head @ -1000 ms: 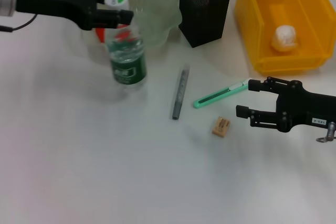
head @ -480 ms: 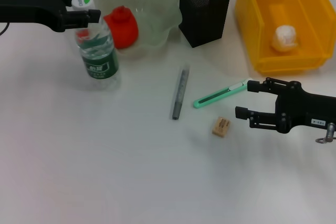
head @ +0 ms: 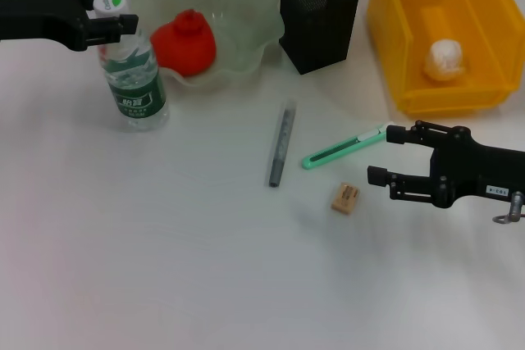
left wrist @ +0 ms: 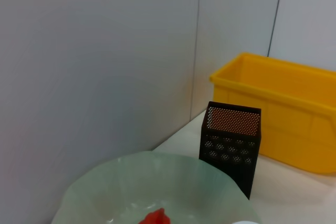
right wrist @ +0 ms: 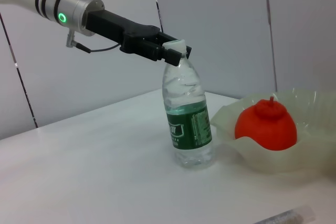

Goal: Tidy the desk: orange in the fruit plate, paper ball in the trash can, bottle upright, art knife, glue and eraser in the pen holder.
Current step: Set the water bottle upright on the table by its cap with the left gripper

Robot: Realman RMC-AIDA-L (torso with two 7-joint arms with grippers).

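Observation:
The bottle (head: pixel 131 79) stands upright on the table just left of the fruit plate (head: pixel 250 14). My left gripper (head: pixel 113 14) is shut on its cap from the left, also seen in the right wrist view as left gripper (right wrist: pixel 170 52) on the bottle (right wrist: pixel 189 119). The orange (head: pixel 184 43) lies in the fruit plate. The paper ball (head: pixel 445 59) sits in the yellow trash can (head: pixel 484 6). The grey glue (head: pixel 280 145), the mint art knife (head: pixel 344 149) and the eraser (head: pixel 345 198) lie on the table. My right gripper (head: pixel 384 154) is open just right of the knife's tip and the eraser.
The black mesh pen holder (head: pixel 318 26) stands between the fruit plate and the trash can, its inside hidden. The left wrist view shows the pen holder (left wrist: pixel 231 142), the trash can (left wrist: pixel 283 108) and the plate rim (left wrist: pixel 105 182) against a wall.
My left gripper has carried the bottle leftward from in front of the fruit plate to the plate's left side, uncovering the orange. The right arm has not moved.

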